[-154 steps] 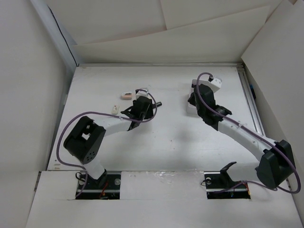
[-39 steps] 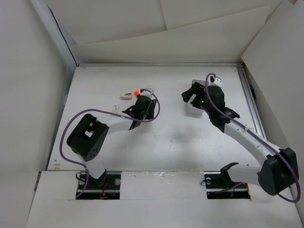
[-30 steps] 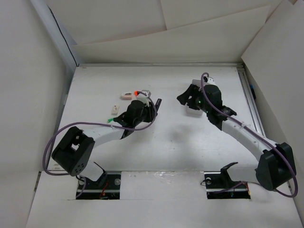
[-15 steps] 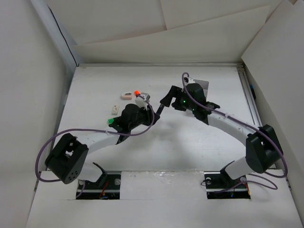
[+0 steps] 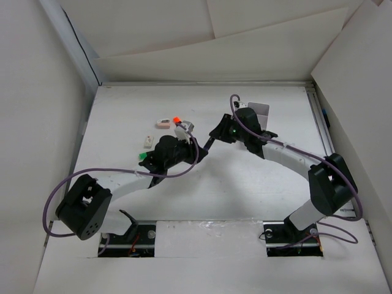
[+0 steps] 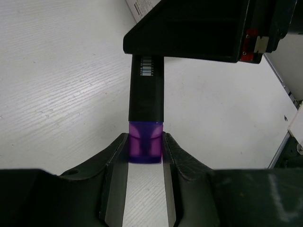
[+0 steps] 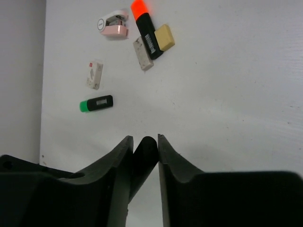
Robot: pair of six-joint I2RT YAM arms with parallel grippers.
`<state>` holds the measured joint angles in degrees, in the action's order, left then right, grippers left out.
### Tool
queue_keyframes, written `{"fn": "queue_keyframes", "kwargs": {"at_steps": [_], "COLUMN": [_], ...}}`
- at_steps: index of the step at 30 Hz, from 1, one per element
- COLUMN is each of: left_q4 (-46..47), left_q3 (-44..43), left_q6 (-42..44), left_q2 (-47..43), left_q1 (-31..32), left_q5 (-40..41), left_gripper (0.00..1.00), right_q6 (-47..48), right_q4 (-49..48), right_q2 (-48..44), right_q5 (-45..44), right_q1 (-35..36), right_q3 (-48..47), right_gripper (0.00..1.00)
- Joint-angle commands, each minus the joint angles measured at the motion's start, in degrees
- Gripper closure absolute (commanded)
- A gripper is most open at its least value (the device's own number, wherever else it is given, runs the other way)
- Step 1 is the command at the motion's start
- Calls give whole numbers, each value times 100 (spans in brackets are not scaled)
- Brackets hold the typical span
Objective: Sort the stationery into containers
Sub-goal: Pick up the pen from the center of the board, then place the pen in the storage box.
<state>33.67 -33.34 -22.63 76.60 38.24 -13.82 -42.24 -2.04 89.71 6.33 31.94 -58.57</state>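
Note:
My left gripper (image 5: 197,147) is shut on the purple end of a black-bodied marker (image 6: 147,94), held just above the table; the left wrist view shows its fingers (image 6: 117,151) pressed on the purple cap. My right gripper (image 5: 214,131) meets it from the right, and its fingers (image 7: 122,151) close round the marker's black far end (image 7: 145,150). An orange-ended marker (image 7: 146,28), a pink block (image 7: 113,26), a beige eraser (image 7: 164,37) and a green-ended marker (image 7: 96,103) lie on the table to the left. The white box (image 5: 258,109) sits behind the right arm, partly hidden.
A pale eraser (image 7: 142,54) touches the orange-ended marker, and a small white block (image 7: 95,74) lies nearer the left wall. White walls (image 5: 73,73) enclose the table on three sides. A rail (image 5: 324,135) runs along the right edge.
My right gripper left the white box and swung left to the left gripper. My left gripper carried the purple-ended marker right and lifted it. Both grippers now hold the same marker.

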Motion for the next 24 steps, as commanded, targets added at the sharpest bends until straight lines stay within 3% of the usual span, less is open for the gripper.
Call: {"fn": "queue_keyframes", "kwargs": {"at_steps": [1, 7, 9, 11, 14, 19, 24], "left_q4": [403, 474, 474, 474, 474, 526, 526], "left_q3": [30, 30, 30, 30, 30, 30, 214], "left_q6": [-13, -66, -66, -66, -66, -66, -127], "left_q2": [-67, -13, -13, -13, 39, -30, -198], "left_q1": [17, 17, 17, 17, 17, 17, -45], "left_q5": [-138, -138, -138, -190, -191, -68, 64], "left_gripper": [96, 88, 77, 53, 42, 39, 39], "right_q6": [-21, -74, -74, -74, -74, -21, 111], "right_q4": [-367, -420, -472, -472, -472, -420, -210], "right_q2": [81, 82, 82, 29, -155, -480, -692], "right_q5": [97, 220, 220, 158, 106, 53, -684], "right_q1": [22, 22, -39, -101, -381, -917, -1645], "right_q3": [-278, -278, -278, -278, -278, -392, -568], "right_gripper": [71, 90, 93, 94, 94, 96, 96]}}
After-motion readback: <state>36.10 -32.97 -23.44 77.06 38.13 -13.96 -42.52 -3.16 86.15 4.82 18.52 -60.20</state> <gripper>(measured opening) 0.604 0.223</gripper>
